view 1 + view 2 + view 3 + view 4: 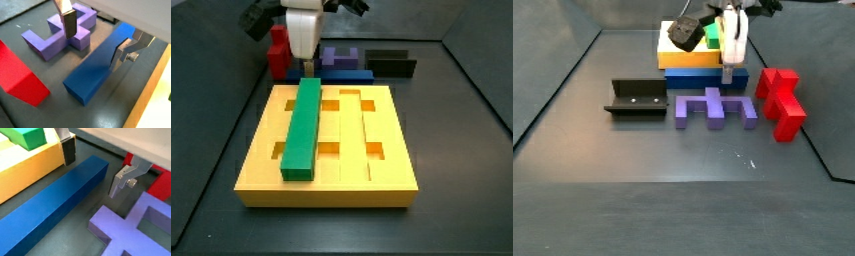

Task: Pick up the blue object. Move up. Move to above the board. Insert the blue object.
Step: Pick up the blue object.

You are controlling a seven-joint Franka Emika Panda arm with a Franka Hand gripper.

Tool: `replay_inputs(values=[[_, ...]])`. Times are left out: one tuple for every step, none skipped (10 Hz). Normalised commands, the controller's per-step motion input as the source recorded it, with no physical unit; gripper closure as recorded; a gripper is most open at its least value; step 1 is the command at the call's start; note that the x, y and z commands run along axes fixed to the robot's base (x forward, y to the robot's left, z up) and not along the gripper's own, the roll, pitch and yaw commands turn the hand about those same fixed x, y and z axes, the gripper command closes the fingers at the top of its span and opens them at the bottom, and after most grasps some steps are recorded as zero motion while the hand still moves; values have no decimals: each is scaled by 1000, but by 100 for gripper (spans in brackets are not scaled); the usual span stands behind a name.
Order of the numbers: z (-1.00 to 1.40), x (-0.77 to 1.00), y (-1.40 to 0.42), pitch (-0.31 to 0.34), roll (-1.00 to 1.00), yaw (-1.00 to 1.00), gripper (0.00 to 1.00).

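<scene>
Low over the table beside the board, gripper spread open straddling the blue object, nothing grabbed yet, so lift, move and insert all pending.

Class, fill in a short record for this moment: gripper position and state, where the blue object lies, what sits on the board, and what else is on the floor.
gripper: the gripper is low over the blue object, open, one finger on each long side, not yet closed on it
blue object: lying flat on the floor between the board and the purple block
board: yellow, with a green bar lying in a groove
other pieces: red block beside the purple one
fixture: the fixture stands apart
</scene>
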Motion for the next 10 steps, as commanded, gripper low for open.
replay_inputs(values=[[-226,0,-129,0,147,0,0],[-229,0,-80,0,149,0,0],[-203,0,-80,0,120,0,0],[-229,140,-6,0,120,0,0],[-274,197,0,19,121,0,0],[-183,100,0,0,99,0,0],[-71,31,-31,0,47,0,0],[-71,0,0,0,16,0,0],[-89,0,0,0,0,0,0],[-126,23,0,0,0,0,0]])
